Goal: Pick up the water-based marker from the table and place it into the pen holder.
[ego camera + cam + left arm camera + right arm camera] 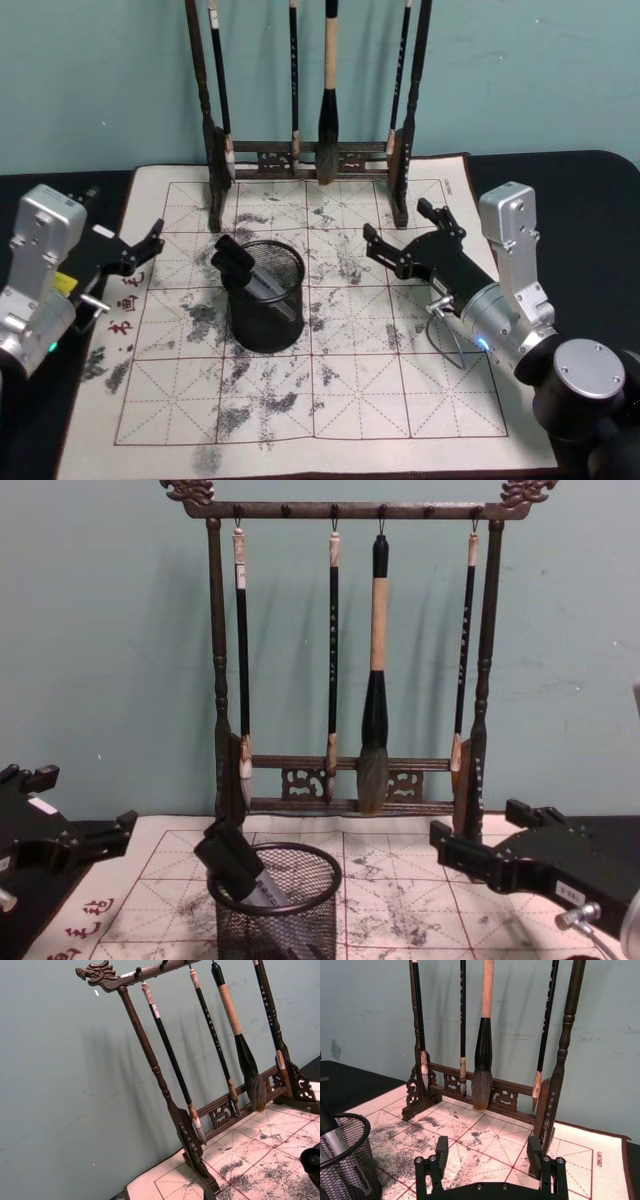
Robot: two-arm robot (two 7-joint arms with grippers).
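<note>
The water-based marker [235,262] stands slanted inside the pen holder [268,320], a black wire-mesh cup on the mat's left half. Its black cap pokes out over the rim on the left side. The chest view shows the marker [232,860] leaning in the pen holder [290,920], and the right wrist view catches the marker [330,1130] and the pen holder [345,1170] at its edge. My right gripper [397,222] hovers open and empty to the right of the cup, apart from it. My left gripper [150,247] stays open and empty at the mat's left edge.
A tall dark wooden brush rack [310,155] with several hanging calligraphy brushes stands at the back of the ink-stained gridded felt mat [400,400]. The mat lies on a black table [590,200] before a teal wall.
</note>
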